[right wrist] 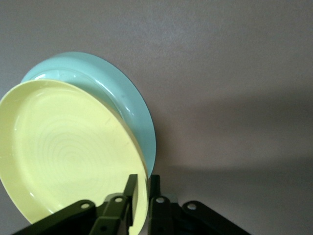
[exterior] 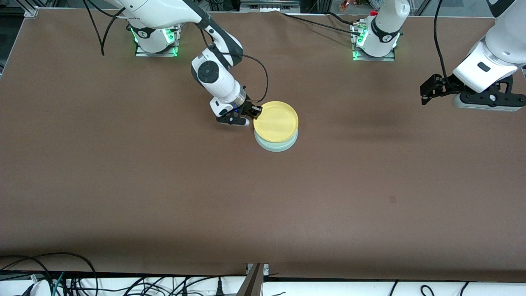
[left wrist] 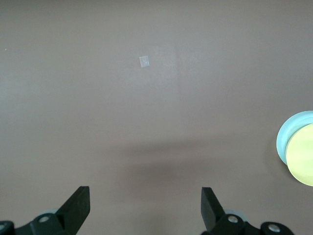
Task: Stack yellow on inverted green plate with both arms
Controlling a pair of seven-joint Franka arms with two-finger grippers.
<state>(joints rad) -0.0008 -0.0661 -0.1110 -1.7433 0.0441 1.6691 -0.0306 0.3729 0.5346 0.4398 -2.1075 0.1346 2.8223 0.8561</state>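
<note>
The yellow plate (exterior: pixel 276 121) is held by its rim in my right gripper (exterior: pixel 255 111), just above the pale green plate (exterior: pixel 276 144), which lies on the table near the middle and shows as a crescent under it. In the right wrist view the fingers (right wrist: pixel 131 188) pinch the yellow plate's (right wrist: pixel 68 156) rim, with the green plate (right wrist: pixel 122 98) below it. My left gripper (exterior: pixel 424 95) is open and empty, up over the left arm's end of the table. In the left wrist view (left wrist: pixel 145 205) both plates show at the edge, the yellow plate (left wrist: pixel 303 156) over the green plate (left wrist: pixel 288 134).
The brown table (exterior: pixel 164 185) carries a small pale mark (exterior: pixel 393 199) toward the left arm's end, also seen in the left wrist view (left wrist: pixel 144 61). Cables and a metal bracket (exterior: pixel 254 279) lie along the table's nearest edge.
</note>
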